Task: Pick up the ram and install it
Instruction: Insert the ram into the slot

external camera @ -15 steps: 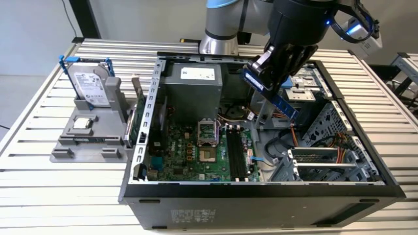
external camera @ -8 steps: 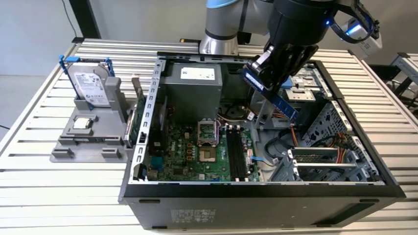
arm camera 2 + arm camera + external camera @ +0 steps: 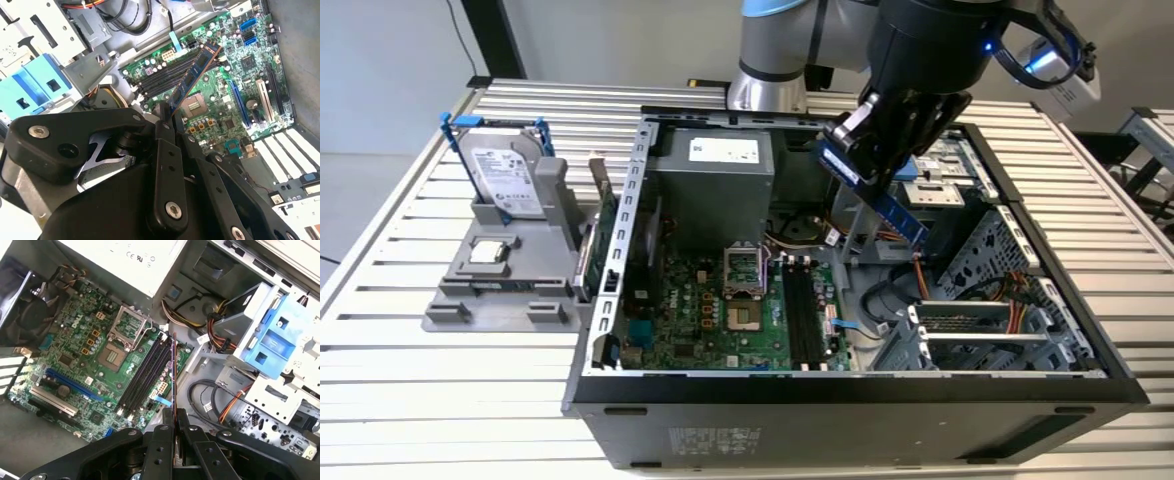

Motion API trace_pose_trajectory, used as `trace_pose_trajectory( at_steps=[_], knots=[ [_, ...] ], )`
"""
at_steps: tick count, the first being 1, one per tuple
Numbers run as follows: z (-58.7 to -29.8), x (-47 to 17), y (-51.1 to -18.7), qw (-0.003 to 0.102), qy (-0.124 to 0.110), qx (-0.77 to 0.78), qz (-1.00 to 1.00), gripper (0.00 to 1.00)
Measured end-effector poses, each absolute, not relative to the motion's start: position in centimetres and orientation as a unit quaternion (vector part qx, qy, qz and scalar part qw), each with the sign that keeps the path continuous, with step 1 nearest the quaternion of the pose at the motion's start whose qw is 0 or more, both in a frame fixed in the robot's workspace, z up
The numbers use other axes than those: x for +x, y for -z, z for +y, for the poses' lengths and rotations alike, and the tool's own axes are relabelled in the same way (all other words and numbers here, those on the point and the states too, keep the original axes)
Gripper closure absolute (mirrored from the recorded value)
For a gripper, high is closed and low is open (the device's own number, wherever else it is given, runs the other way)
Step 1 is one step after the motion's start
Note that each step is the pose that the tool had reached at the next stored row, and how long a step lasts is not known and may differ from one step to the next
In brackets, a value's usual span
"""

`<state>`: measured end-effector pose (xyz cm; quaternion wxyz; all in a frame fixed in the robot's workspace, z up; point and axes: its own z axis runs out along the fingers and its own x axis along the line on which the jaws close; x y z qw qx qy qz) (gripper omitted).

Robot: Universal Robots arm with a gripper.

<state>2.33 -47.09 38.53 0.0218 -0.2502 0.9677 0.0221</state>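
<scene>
Presently held: ram (image 3: 887, 205), a narrow blue-faced stick. The pincer (image 3: 857, 135) is clamped around the middle of it, and the stick slants down into the open computer case (image 3: 854, 385).

- Pincer: black fingers (image 3: 162, 437) closed tight on the board's edge in both wrist views, with nothing else in the grip. Midpoint of the grip at (image 3: 163, 114) and (image 3: 175, 419).
- Ram, position: raised above the motherboard (image 3: 720, 310) and not seated. In the second wrist view its flat face (image 3: 195, 72) crosses over the memory slots (image 3: 160, 80) at an angle. In the first wrist view it appears edge-on (image 3: 173, 370), running alongside the slots (image 3: 142, 375) and just beside the outermost one.
- Memory slots: long black slots (image 3: 803, 305) on the green board, to the exterior view's right of the processor socket (image 3: 740, 272).
- Case contents: grey power supply (image 3: 714, 170) at the back, and a blue drive caddy (image 3: 275, 335) in the metal bay.
- Outside the case, on the exterior view's left: silver hard drive (image 3: 500, 170) upright in a blue frame on a grey stand (image 3: 500, 285).
- Support: slatted pale table (image 3: 440, 400).
</scene>
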Motion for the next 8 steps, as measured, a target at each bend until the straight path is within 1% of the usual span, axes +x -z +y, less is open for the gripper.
trace_pose_trajectory(
  at_steps=[8],
  knots=[
    [-47.09, 2.38, -38.53, 0.022, -0.022, -0.225, 0.974, 1.00]
  ],
)
